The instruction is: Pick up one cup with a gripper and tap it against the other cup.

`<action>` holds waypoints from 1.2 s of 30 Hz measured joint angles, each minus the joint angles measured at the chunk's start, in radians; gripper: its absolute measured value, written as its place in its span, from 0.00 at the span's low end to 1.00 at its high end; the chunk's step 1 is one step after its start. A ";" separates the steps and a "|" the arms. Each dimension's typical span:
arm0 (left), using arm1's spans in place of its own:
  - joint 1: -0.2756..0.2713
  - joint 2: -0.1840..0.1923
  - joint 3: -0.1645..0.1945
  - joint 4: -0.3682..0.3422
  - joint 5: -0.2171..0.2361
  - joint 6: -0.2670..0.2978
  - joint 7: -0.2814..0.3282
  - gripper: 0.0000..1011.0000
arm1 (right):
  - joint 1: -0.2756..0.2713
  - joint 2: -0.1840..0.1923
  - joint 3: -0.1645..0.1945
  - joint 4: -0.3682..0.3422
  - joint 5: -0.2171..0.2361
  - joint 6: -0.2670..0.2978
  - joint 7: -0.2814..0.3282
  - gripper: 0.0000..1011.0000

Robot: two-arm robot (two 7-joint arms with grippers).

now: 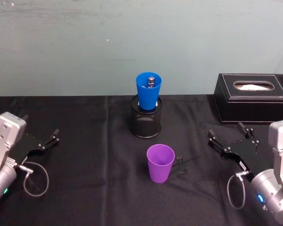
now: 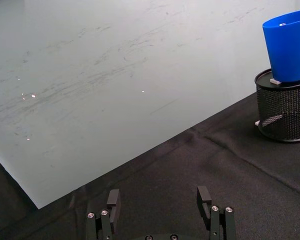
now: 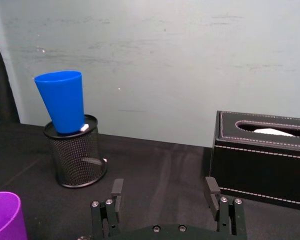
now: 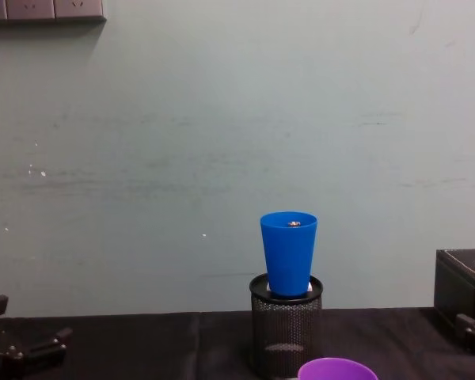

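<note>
Head view: a purple cup (image 1: 160,162) stands upright on the black tablecloth (image 1: 85,179) at the centre of the scene. At its 12 o'clock a blue cup (image 1: 148,90) sits on top of a black mesh pen holder (image 1: 146,122); a small object lies inside the blue cup, too small to make out. The right gripper (image 1: 229,140), at the purple cup's 3 o'clock and well apart from it, holds its fingers wide with nothing between them. The left gripper (image 1: 47,141) rests at 9 o'clock, also well apart, fingers spread. A black tissue box (image 1: 253,98) sits at 2 o'clock, its far end cut off by the frame edge.

Left wrist view: the left gripper's (image 2: 160,205) two fingers stand wide over bare cloth. The blue cup (image 2: 287,47) and mesh holder (image 2: 284,112) appear far off, both cropped at the frame edge.

Right wrist view: the right gripper (image 3: 165,194) is spread wide and empty. The purple cup (image 3: 6,215) is largely cut off at the corner, outside the fingers' gap and clear of them. The blue cup (image 3: 62,102) stands on the holder (image 3: 76,155); the tissue box (image 3: 262,160) lies opposite.

Chest view: only the purple cup's rim (image 4: 337,369) clears the bottom edge. The blue cup (image 4: 289,253) stands on the holder (image 4: 285,332) directly behind it. The left gripper (image 4: 20,344) shows dimly at 8 o'clock.
</note>
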 joint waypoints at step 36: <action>0.000 0.000 0.000 0.000 0.000 0.000 0.000 0.99 | 0.002 -0.003 0.003 0.010 0.000 -0.007 0.012 0.99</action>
